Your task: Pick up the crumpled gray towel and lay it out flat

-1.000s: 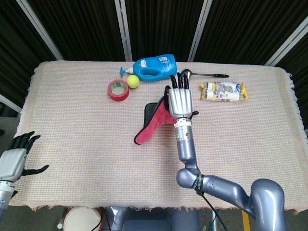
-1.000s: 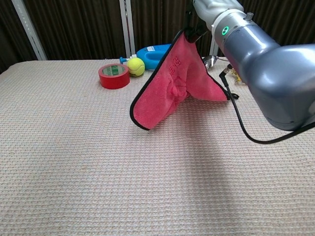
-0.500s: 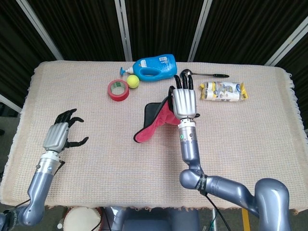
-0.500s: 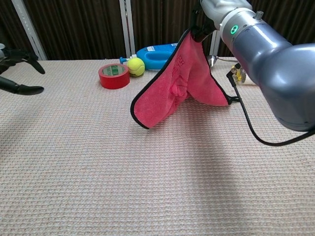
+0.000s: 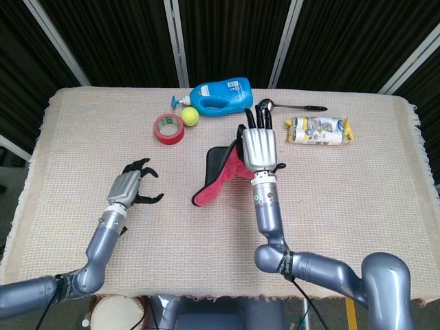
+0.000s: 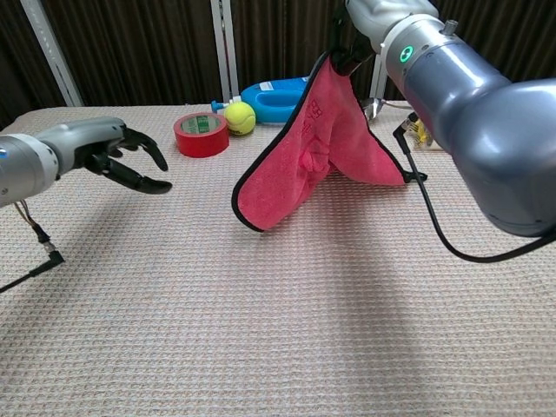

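Note:
The towel (image 5: 214,181) is red on one face with a dark border and dark gray on the other. It hangs from my right hand (image 5: 259,148), which grips its upper corner above the table's middle. In the chest view the towel (image 6: 308,148) droops in a fold, and its lower edges touch the cloth-covered table (image 6: 261,330). There my right hand (image 6: 369,19) shows at the top edge, partly cut off. My left hand (image 5: 131,190) hovers to the left of the towel with its fingers spread and holds nothing. The chest view shows this left hand (image 6: 115,153) well apart from the towel.
A red tape roll (image 5: 168,128), a yellow tennis ball (image 5: 190,117) and a blue detergent bottle (image 5: 221,96) lie behind the towel. A spoon (image 5: 293,106) and a snack packet (image 5: 320,130) lie at the back right.
My left hand has come in from the table's left front edge toward the middle, nearer the towel. My right hand still holds the towel in nearly the same place.

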Tool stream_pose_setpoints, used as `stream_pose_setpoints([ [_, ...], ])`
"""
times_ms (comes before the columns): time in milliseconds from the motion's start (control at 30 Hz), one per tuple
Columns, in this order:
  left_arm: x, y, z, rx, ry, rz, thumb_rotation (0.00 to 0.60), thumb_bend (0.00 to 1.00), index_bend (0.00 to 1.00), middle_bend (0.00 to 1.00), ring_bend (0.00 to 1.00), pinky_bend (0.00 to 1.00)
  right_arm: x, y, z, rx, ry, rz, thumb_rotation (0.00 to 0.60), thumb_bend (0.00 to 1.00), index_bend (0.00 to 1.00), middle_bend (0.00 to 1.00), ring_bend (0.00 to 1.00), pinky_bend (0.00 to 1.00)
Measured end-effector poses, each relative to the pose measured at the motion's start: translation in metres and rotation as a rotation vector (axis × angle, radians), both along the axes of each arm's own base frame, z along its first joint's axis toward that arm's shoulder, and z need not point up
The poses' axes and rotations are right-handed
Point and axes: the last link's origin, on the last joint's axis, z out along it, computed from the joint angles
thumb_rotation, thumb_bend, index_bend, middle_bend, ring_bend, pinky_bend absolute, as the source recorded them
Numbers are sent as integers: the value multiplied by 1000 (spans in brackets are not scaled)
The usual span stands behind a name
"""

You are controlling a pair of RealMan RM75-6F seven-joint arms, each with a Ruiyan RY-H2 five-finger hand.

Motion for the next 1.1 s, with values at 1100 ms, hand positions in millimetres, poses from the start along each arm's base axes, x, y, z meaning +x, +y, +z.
stream_pose_setpoints([
  [1100,75,-14,-32,-178,-54,-63,600,182,377,31,0,19,8,8,-11,14,-8,-8,600,559,599,173,8,36],
])
